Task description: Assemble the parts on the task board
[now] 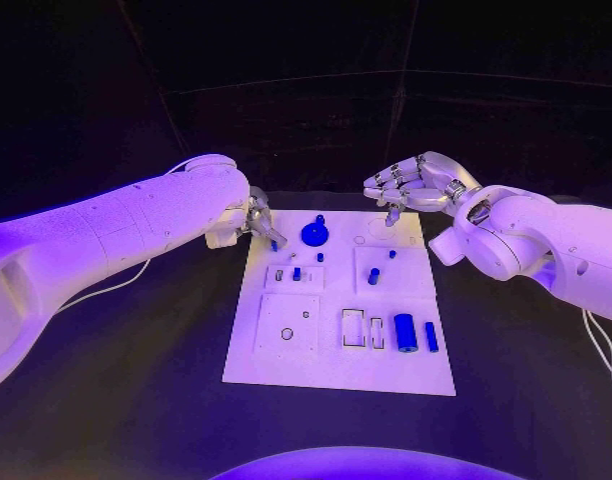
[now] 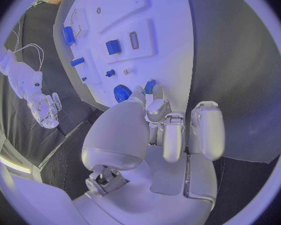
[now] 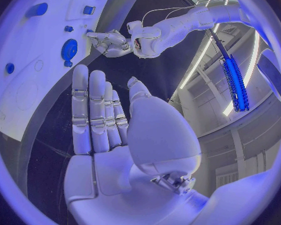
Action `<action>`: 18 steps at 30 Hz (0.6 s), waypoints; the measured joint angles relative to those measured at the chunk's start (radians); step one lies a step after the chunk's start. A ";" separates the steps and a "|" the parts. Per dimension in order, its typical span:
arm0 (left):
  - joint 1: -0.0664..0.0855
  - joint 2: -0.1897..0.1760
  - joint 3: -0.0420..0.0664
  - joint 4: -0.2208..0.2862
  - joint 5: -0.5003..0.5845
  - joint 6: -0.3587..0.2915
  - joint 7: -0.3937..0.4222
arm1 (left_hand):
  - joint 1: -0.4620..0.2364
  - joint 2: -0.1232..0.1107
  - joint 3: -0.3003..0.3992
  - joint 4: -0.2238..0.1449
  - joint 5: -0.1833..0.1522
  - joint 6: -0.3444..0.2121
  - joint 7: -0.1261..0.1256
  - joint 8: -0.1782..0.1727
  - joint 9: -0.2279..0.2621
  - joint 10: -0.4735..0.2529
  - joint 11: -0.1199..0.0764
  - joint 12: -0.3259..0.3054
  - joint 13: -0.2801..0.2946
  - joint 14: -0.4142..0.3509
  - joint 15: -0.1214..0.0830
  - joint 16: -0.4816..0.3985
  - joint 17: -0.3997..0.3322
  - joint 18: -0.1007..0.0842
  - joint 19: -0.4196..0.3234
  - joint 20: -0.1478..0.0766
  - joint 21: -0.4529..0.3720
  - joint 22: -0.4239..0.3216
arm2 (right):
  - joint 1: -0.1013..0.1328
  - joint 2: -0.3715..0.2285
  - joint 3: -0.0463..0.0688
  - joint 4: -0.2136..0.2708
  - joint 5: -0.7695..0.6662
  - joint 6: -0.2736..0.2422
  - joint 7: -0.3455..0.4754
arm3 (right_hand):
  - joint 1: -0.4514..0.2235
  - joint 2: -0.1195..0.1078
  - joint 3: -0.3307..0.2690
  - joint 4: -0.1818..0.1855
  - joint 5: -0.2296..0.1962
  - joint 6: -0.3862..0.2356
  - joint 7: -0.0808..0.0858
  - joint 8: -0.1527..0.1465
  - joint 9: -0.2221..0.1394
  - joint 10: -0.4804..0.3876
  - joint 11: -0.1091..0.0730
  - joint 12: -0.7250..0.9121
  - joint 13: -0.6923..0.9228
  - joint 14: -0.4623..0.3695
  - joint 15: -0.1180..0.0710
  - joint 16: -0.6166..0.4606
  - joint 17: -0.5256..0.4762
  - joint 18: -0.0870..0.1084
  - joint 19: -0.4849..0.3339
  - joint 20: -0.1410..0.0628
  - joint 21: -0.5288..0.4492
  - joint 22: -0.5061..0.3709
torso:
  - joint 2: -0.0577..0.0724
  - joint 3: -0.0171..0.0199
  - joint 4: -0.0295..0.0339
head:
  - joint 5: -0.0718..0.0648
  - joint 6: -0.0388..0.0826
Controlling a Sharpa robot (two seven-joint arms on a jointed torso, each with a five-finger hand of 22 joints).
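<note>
The left hand (image 1: 256,222) hangs over the far-left edge of the white task board (image 1: 270,360) on the black desk (image 1: 133,400), fingers pinching a small blue part (image 2: 150,86). Beside it stands a blue gear (image 1: 315,235). Farther right, the right hand (image 1: 414,187) hovers spread, holding nothing.

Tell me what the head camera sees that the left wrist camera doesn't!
The head view alone takes in the whole task board, down to the two blue cylinders near its close edge, and both arms reaching in. The left wrist view alone gives the close look: the left hand with a small blue part at its fingertips. Both views share the blue gear, the board and the open right hand.
</note>
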 measured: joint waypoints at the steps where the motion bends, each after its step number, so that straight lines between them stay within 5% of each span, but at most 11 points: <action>1: 0.000 0.000 0.000 0.000 0.000 0.001 0.000 | 0.009 0.002 0.003 -0.003 0.000 0.000 0.000 0.000 0.000 0.000 0.000 0.000 0.000 -0.003 -0.003 0.000 0.000 0.000 0.000 0.000 0.000 0.000 | 0.000 0.000 0.000 0.000 0.000 0.000 0.000 | 0.000 0.000 0.000 0.000 0.000 0.000 0.000 0.000 0.000 0.000 0.000 0.000 0.000 0.000 0.000 0.000 0.000 0.000 0.000 0.000 0.000 0.000 | 0.000 0.0000 0.0000 | 0.000 0.000; 11: 0.001 -0.005 0.000 0.007 0.013 -0.001 0.005 | 0.095 0.027 0.103 -0.066 -0.004 -0.004 -0.003 -0.005 -0.016 0.009 -0.009 0.000 0.000 -0.003 -0.010 0.000 0.000 0.000 0.002 -0.008 0.000 0.000 | 0.000 0.001 0.000 0.000 0.000 0.000 0.000 | 0.000 0.000 0.000 0.000 0.000 0.000 0.000 0.000 0.000 0.000 0.000 0.000 0.000 0.000 0.000 0.000 0.000 0.000 0.000 0.000 0.000 0.000 | 0.000 0.0000 0.0000 | 0.000 -0.002; 18: 0.001 -0.060 0.000 0.070 0.047 -0.030 0.025 | 0.118 0.023 0.138 -0.030 -0.004 -0.004 -0.004 -0.003 -0.016 0.018 -0.015 0.000 0.003 -0.003 -0.010 0.000 0.000 0.000 0.003 -0.010 0.000 0.000 | 0.000 0.001 0.000 -0.002 0.000 0.000 0.001 | 0.000 0.000 0.000 0.000 0.000 0.000 0.000 0.000 0.000 0.000 0.000 0.000 0.000 0.000 0.000 0.000 0.000 0.000 0.000 0.000 0.000 0.000 | 0.000 -0.0001 0.0001 | -0.003 -0.002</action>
